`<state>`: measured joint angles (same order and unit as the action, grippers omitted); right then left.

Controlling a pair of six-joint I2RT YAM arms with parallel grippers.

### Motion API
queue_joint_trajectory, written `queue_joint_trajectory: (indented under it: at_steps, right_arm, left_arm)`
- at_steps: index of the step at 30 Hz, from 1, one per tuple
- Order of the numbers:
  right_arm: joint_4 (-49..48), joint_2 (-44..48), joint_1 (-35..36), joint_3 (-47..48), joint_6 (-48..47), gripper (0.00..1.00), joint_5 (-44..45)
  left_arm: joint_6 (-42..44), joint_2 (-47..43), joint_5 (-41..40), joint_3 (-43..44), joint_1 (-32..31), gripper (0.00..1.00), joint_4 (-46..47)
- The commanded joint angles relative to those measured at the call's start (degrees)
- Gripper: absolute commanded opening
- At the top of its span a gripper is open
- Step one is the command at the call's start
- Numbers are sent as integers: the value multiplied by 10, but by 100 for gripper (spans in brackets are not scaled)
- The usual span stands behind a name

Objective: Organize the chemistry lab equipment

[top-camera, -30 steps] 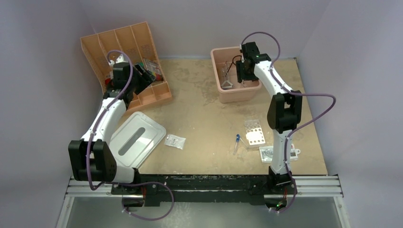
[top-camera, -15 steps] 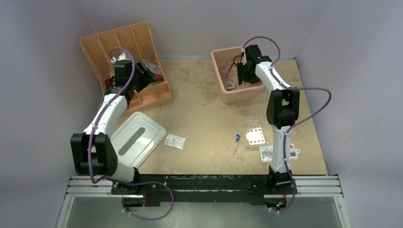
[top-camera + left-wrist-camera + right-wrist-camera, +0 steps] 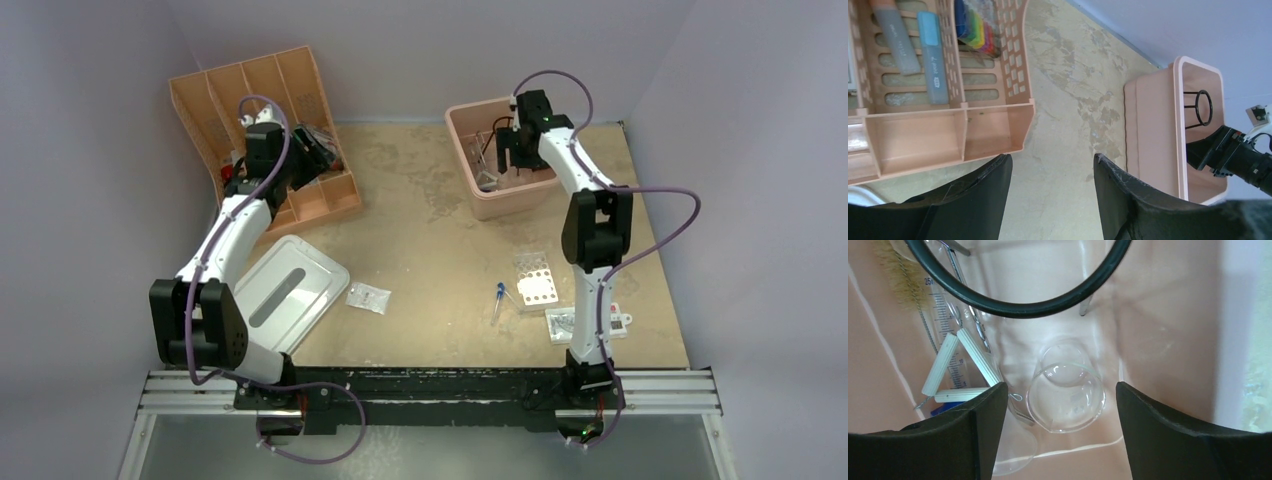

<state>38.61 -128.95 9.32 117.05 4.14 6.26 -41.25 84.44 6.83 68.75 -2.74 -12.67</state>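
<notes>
Chemistry lab equipment is sitting partly inside the pink tub (image 3: 500,205), where a clear glass flask (image 3: 1065,395) is resting near a black wire ring tripod (image 3: 1020,309). Right jaws are hanging wide open above the flask, gripping nothing. Left jaws are hovering open and empty by the orange divided tray (image 3: 215,110). A clear well rack (image 3: 533,283), blue-tipped dropper (image 3: 498,298) and clear packet (image 3: 368,297) are lying on the surface (image 3: 430,240).
</notes>
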Motion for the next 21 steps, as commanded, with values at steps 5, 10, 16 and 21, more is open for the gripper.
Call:
queue_joint_trajectory:
  at_steps: [5, 10, 16, 21]
  right_arm:
    - [-11, 128, -3, 27, 13, 83, 12]
    - [-32, 187, 12, 2, 13, 82, -10]
    - [-109, 263, 102, -93, -16, 81, -31]
    - [-184, 306, 191, -186, -25, 80, -82]
  left_arm:
    - [27, -6, 5, 29, -25, 60, 28]
    - [24, -19, -7, 16, -34, 60, 27]
    - [22, -40, -75, 13, -34, 60, -7]
    - [10, -59, -150, 13, -34, 60, -45]
